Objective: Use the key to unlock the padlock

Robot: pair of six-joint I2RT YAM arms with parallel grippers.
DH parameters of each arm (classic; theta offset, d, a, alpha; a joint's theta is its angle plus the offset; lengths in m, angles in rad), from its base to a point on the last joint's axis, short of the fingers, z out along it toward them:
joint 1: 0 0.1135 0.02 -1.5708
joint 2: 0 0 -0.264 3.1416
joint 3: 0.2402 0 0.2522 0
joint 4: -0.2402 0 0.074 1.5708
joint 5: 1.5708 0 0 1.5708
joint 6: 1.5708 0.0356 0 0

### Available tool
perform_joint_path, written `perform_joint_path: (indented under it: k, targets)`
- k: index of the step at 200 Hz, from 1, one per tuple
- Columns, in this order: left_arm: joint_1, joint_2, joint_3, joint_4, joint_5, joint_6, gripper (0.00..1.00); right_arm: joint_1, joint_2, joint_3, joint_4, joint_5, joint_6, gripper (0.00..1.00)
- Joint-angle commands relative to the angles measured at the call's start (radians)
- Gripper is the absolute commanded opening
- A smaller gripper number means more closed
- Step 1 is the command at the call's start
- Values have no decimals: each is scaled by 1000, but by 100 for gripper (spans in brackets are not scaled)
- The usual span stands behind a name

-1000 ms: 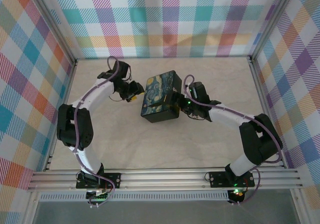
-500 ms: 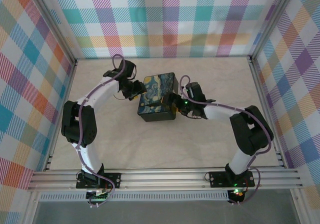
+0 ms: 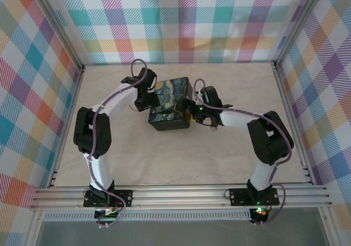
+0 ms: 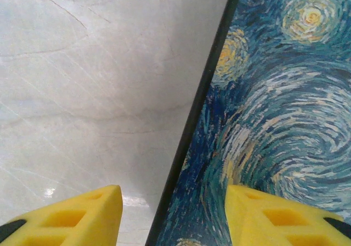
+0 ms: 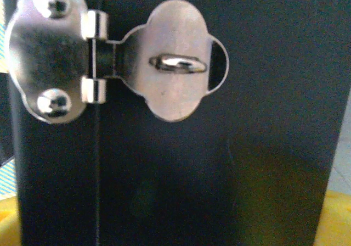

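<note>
A small padlock is partly in view on the table by my right gripper; no key is in view. The dark box (image 3: pixel 171 104) printed with a swirly night sky lies mid-table. My left gripper (image 3: pixel 147 100) is open at the box's left edge. One yellow finger (image 4: pixel 82 216) is over the table and the other over the printed lid (image 4: pixel 285 119). My right gripper (image 3: pixel 192 112) is open, pressed close to the box's right side. The right wrist view shows that black side (image 5: pixel 181 174) with a silver hasp (image 5: pixel 175 59) closed over its staple (image 5: pixel 178 63). Nothing hangs through the staple. Yellow fingertips (image 5: pixel 337 218) show at the bottom corners.
Plaid walls and aluminium rails (image 3: pixel 181 195) enclose the pale marble-look table (image 3: pixel 181 152). Both arms bend inward around the box. Open table lies in front of the box and toward the back wall.
Both arms have closed in on the box. The box has shifted a little left and turned slightly. The left gripper now straddles its edge.
</note>
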Motion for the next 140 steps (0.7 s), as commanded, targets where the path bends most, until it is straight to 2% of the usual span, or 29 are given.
perform_joint_path:
  k: [1, 82, 140]
  targets:
    - [-6, 62, -7, -35, -48, 13, 52, -4, 16, 33, -61, 6, -56, 100]
    - [14, 108, -67, 8, -25, -16, 52, -117, -105, -22, -100, -41, -88, 100]
    - [14, 123, -71, 17, -9, -28, 52, -161, -156, -22, -143, -61, -115, 100]
